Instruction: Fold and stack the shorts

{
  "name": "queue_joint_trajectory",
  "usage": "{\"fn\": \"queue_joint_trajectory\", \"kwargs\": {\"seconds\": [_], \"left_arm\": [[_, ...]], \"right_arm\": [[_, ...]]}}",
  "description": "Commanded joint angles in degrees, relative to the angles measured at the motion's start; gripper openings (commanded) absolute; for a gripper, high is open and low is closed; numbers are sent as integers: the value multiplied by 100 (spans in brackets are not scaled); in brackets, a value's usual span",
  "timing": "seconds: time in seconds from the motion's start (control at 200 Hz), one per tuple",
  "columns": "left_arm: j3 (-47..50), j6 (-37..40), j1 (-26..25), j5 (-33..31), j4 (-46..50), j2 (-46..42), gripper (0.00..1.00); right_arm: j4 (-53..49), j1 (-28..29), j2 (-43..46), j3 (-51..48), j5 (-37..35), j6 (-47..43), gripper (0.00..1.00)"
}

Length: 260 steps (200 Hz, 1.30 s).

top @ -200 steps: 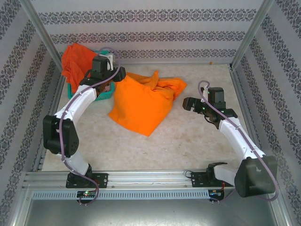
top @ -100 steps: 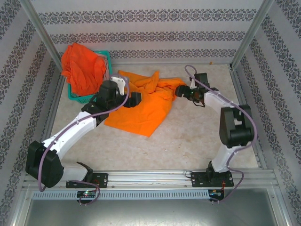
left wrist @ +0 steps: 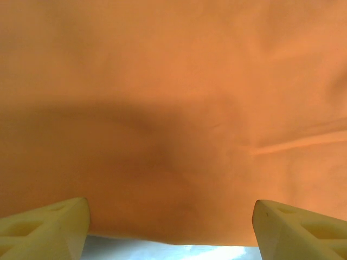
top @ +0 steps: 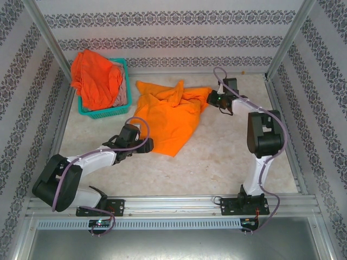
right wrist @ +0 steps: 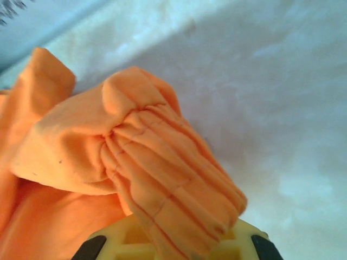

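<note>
The yellow-orange shorts (top: 169, 116) lie spread and crumpled on the table. My right gripper (top: 211, 99) is shut on their far right corner. In the right wrist view the gathered waistband (right wrist: 173, 179) is clamped between the jaws of the right gripper (right wrist: 173, 246). My left gripper (top: 147, 145) sits low at the shorts' near left edge and is open. In the left wrist view its fingers (left wrist: 49, 227) stand wide apart with the cloth's hem (left wrist: 173, 216) between them. The red-orange shorts (top: 95, 81) hang over the basket, with a strip of pink cloth (top: 123, 93) beside them.
The teal mesh basket (top: 103, 112) stands at the far left, next to the left wall. Metal frame posts and patterned walls close in the table on three sides. Bare tabletop (top: 217, 162) lies in front of the shorts and to their right.
The left arm swung from the basket down to the shorts' near left edge, its jaws opening. The right gripper reached the shorts' far right corner and shut on it.
</note>
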<state>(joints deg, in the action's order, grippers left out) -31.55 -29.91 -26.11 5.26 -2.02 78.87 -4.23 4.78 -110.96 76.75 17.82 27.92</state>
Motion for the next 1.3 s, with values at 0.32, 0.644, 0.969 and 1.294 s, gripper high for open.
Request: {"fn": "queue_joint_trajectory", "kwargs": {"seconds": [0.32, 0.644, 0.969, 1.294], "left_arm": [[-286, -330, 270, -192, -694, 543, 79], [-603, -473, 272, 24, -301, 203, 79], [-946, -678, 332, -131, 5, 540, 75], [-1257, -1042, 328, 267, 21, 1469, 66]], "right_arm": [[-4075, -185, 2205, 1974, -1145, -1278, 0], [-4854, -865, 532, 3098, -1865, -1575, 68], [-3479, -487, 1966, 870, -972, -1040, 82], [-2737, -142, 3546, -904, -666, -690, 85]]}}
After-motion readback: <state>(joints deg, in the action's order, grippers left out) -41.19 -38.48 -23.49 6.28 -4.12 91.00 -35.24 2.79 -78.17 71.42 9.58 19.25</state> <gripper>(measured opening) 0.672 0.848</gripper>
